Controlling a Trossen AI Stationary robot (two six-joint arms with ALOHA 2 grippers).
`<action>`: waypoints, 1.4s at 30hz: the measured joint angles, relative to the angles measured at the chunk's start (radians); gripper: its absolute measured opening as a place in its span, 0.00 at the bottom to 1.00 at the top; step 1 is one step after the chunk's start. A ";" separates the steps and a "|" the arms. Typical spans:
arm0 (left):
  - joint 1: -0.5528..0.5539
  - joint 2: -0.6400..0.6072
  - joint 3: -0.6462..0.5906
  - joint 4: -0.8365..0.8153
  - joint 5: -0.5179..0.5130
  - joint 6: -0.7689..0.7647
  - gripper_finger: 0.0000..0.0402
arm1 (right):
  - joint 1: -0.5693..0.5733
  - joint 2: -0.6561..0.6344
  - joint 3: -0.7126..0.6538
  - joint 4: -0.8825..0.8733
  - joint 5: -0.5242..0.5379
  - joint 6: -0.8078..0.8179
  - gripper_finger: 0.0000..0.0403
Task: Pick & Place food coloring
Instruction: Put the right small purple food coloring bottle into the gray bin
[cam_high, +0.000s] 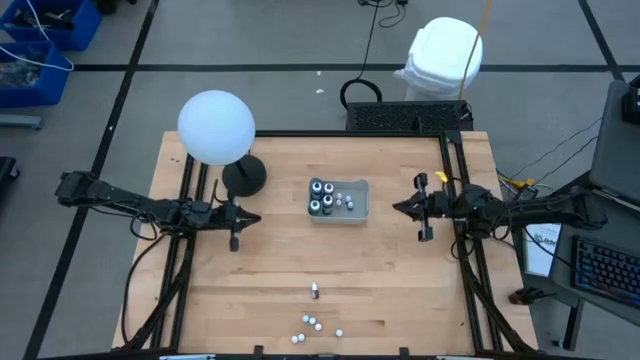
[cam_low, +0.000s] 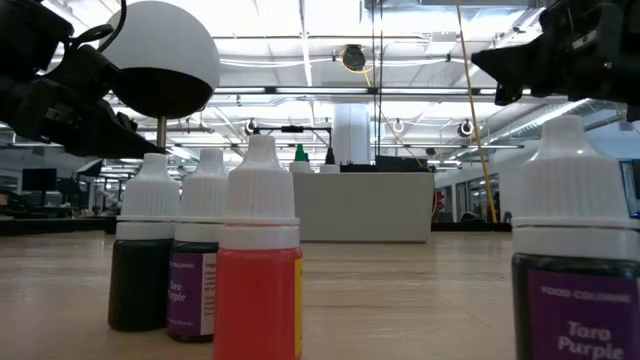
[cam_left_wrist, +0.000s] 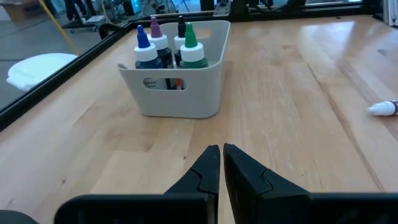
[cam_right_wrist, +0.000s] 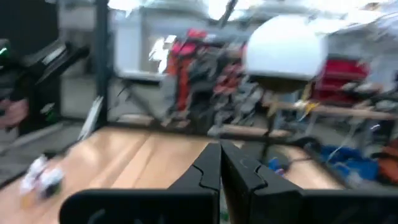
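While both arms hover with fingers closed and empty, left gripper (cam_high: 251, 217) and right gripper (cam_high: 398, 208) flank the grey tray (cam_high: 360, 203) holding food coloring bottles (cam_high: 322, 196), with loose vials (cam_high: 314, 322) near the surface's (cam_high: 400, 290) front edge.

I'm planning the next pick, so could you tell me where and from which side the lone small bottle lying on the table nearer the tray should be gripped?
The lone bottle lies on its side, apart from the cluster near the table edge. Probably best to come straight down and close across its narrow body, fingers crosswise to its length, since nothing crowds it. Either gripper, left or right, seems similarly placed.
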 joint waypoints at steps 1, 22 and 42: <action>0.000 0.000 0.000 0.000 0.000 0.000 0.08 | 0.020 0.014 0.022 -0.010 0.000 -0.005 0.00; 0.000 0.000 0.000 0.119 0.000 0.042 0.08 | 0.418 0.708 0.586 -0.247 0.178 0.093 0.00; 0.000 0.000 0.000 0.119 0.000 0.021 0.08 | 0.615 1.215 1.303 -1.003 0.239 0.250 0.00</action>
